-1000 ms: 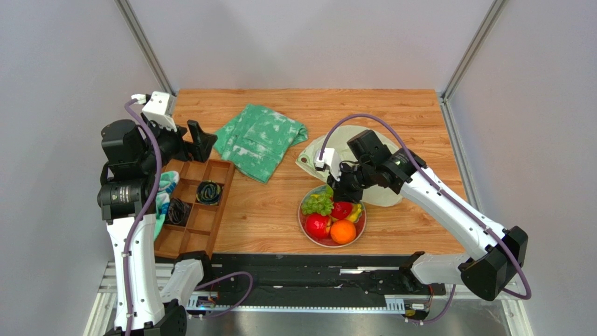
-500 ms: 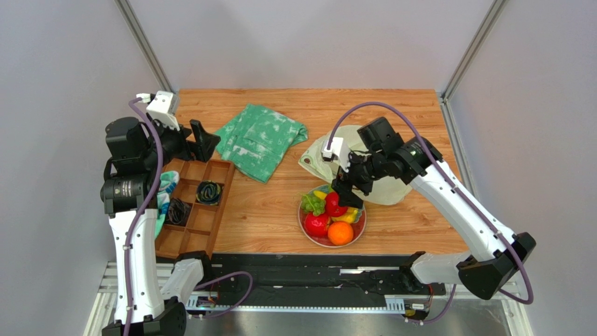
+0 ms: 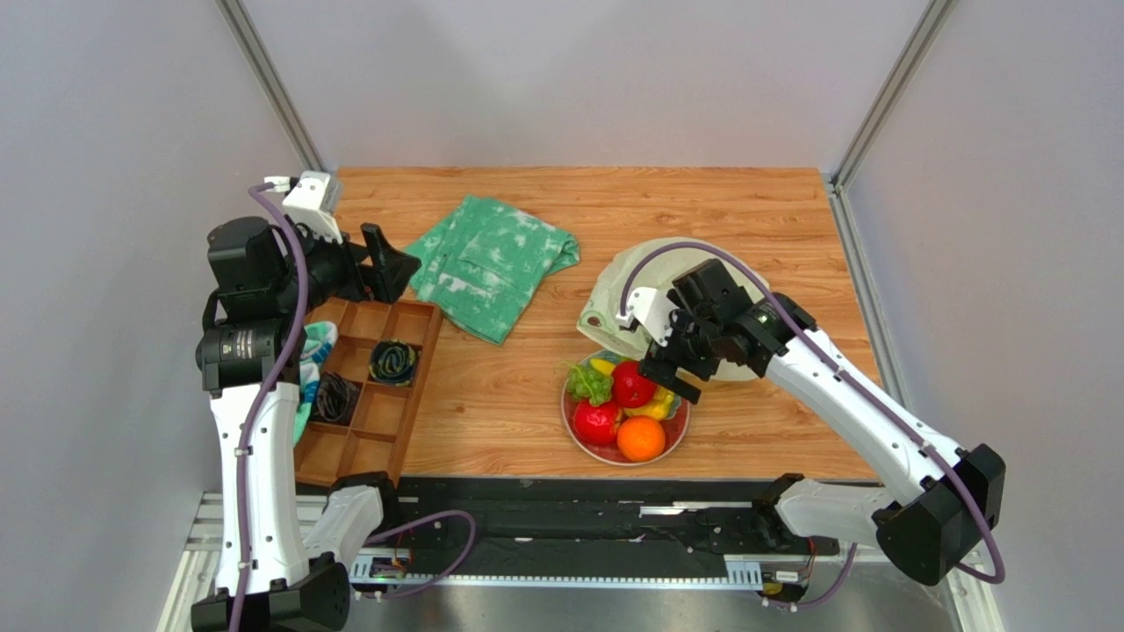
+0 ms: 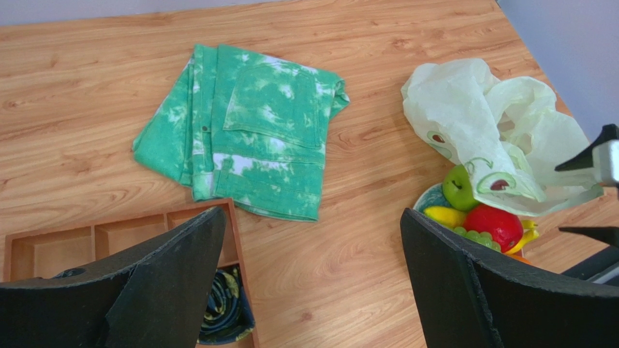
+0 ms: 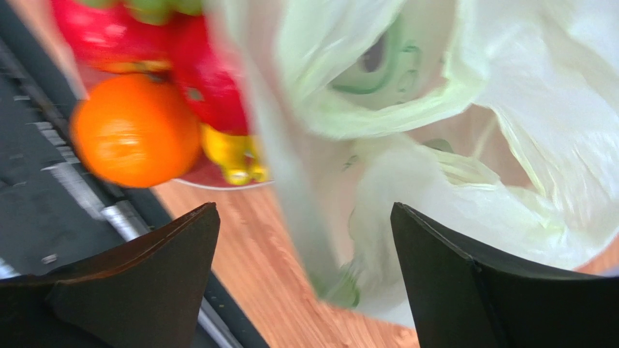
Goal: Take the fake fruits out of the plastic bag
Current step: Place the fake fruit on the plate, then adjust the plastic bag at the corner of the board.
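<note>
The fake fruits lie heaped in a shallow bowl (image 3: 603, 456): an orange (image 3: 641, 439), two red ones (image 3: 633, 385) (image 3: 596, 423), green grapes (image 3: 586, 383) and a banana bunch (image 3: 657, 407). In the left wrist view a green apple (image 4: 460, 187) shows at the bowl's far side, under the bag's edge. The pale yellow-green plastic bag (image 3: 618, 283) lies crumpled behind and to the right of the bowl. My right gripper (image 3: 676, 371) hovers open at the bowl's right rim. A blurred fold of the bag (image 5: 436, 109) hangs between its fingers, ungripped. My left gripper (image 3: 376, 270) is open and empty, far left.
A folded green-and-white cloth (image 3: 491, 263) lies at the back, left of the bag. A wooden divided tray (image 3: 363, 421) with rolled items sits at the left edge under the left arm. The black rail (image 5: 43, 217) runs just in front of the bowl.
My right gripper went from shut to open and shifted right, off the bowl's centre. The fruits in the bowl shifted slightly and the bag changed shape. The left arm barely moved.
</note>
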`<state>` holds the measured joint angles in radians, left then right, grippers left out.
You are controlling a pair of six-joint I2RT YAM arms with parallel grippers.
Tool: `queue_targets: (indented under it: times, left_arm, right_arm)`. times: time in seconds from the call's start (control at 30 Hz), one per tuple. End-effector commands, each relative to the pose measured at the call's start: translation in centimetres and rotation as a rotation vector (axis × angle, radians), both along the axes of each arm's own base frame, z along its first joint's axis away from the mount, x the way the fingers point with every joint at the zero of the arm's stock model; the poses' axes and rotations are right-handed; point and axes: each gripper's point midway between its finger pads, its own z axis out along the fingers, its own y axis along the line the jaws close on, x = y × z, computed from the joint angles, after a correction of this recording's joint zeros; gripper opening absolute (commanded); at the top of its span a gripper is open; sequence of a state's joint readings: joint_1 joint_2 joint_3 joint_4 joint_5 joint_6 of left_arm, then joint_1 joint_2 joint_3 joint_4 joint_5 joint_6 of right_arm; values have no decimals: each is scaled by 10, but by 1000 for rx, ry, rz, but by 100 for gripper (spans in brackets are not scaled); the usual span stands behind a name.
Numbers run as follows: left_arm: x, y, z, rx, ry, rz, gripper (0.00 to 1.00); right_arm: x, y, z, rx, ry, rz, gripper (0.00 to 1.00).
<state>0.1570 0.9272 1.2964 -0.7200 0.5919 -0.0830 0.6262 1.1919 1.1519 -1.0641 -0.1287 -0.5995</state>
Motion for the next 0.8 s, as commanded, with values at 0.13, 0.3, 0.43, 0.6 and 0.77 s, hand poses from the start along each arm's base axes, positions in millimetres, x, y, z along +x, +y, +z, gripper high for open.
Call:
queue_targets:
  times: [0.13, 0.3, 0.43, 0.6, 0.77]
  left_arm:
    - [10, -3, 18, -26, -27, -27, 99]
    - [13, -4, 17, -31, -17, -28, 99]
    - [11, -3, 17, -23, -16, -30, 99]
    - [12, -4, 5, 0, 2, -41, 99]
    - [17, -9, -27, 35, 56, -60, 99]
  right_arm:
    - [130, -51, 36, -79, -425, -326, 85]
    - [220, -112, 46, -100, -484, -598, 82]
    - [268, -153, 84, 10, -461, -824, 83]
    - [222, -80, 137, 361, -344, -636, 100]
    - [126, -30, 139, 541, -350, -521, 100]
